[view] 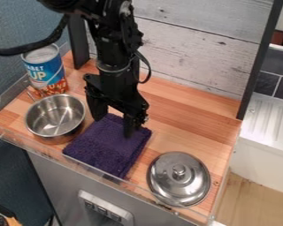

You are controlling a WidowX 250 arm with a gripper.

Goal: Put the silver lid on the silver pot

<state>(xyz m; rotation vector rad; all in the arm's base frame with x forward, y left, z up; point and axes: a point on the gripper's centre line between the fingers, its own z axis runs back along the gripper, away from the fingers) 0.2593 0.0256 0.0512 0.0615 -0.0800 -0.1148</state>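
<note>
While the gripper (pixel 113 126) hangs spread and empty over the purple cloth (pixel 105 143), the silver lid (pixel 194 183) lies knob-up near a front corner of the bench (pixel 194 128), where an off-centre pinch on its small knob (pixel 178 171) could skid it edgeward. Silver pot (pixel 56 115): opposite end, soup can (pixel 44 69) close behind, liable to a knock; widest room for travel, behind the lid.

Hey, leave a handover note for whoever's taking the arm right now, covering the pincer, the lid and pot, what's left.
Pincer: open, empty, at the folded purple towel.
Silver lid: off, knob up, near the counter's front right in view.
Silver pot: uncovered, left of the towel, by the soup can.
Done: nothing visible yet.
Left: grasp lid, set it on pot.
</note>
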